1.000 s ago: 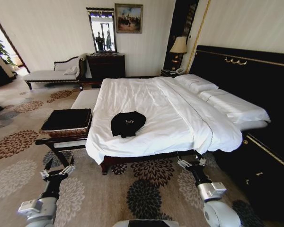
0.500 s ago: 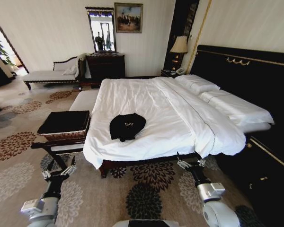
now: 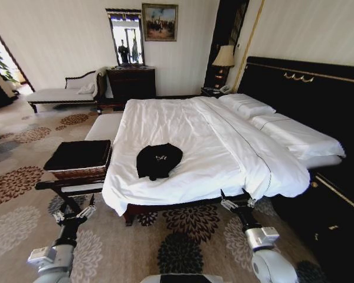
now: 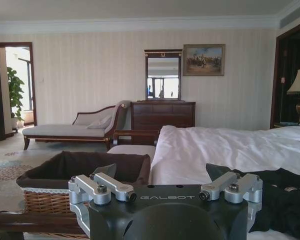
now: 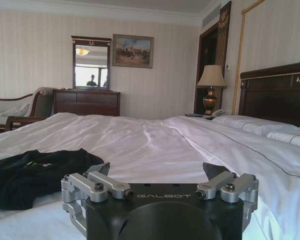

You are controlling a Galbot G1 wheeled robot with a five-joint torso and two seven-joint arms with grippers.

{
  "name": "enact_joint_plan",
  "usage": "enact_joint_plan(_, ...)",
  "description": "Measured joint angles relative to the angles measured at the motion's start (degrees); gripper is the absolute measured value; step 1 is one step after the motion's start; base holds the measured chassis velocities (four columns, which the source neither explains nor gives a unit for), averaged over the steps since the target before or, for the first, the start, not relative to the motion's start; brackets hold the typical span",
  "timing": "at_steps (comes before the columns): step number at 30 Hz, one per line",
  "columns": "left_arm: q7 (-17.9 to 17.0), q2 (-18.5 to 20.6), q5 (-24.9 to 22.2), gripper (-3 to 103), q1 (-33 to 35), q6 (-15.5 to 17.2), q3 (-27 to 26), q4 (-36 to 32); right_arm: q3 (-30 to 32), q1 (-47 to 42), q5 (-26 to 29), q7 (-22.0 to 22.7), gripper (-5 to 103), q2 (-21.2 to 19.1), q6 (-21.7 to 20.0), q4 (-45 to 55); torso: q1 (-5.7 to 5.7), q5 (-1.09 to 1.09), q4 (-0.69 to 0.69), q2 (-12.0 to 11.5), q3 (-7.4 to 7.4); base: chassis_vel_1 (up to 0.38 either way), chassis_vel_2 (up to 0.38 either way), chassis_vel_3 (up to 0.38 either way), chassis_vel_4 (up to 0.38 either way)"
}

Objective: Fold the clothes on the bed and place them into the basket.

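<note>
So the black T-shirt [image 3: 159, 160] was bunched up on the bed [image 3: 183, 127] near its edge, ahead and between both arms. Left gripper [image 3: 74, 213] and right gripper [image 3: 236, 204] hung low, jaws wide, empty. Basket [image 3: 78, 165] sat just left.

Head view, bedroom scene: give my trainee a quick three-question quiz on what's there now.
1. True or false: the black short-sleeved T-shirt lies on the large white-duvet bed.
2. What covers the top of the rectangular brown woven wicker basket?
3. Which is nearer the basket: A) left claw, B) right claw?

Key: 1 true; 2 black fabric; 3 A.
</note>
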Motion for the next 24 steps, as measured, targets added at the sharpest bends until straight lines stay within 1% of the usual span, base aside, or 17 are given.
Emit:
enact_joint_plan(6, 0.0, 0.1, 0.0, 100, -0.2, 0.1, 0.1, 0.0, 0.0, 0.2, -0.3, 1.0, 100, 0.1, -0.1, 0.0, 0.00, 0.00, 0.00, 0.0, 0.00, -0.077, 0.064, 0.072, -0.067)
enact_joint_plan(15, 0.0, 0.2, 0.3, 100, -0.1, 0.2, 0.2, 0.0, 0.0, 0.0, -0.3, 0.8, 100, 0.3, -0.1, 0.0, 0.00, 0.00, 0.00, 0.0, 0.00, -0.074, 0.075, 0.078, -0.076)
enact_joint_plan(24, -0.1, 0.1, 0.4, 100, 0.0, -0.4, 0.2, 0.2, 0.1, -0.8, -0.4, 0.4, 100, 0.4, 0.0, 0.6, -0.01, 0.00, 0.00, 0.0, 0.00, -0.111, 0.124, 0.125, -0.117)
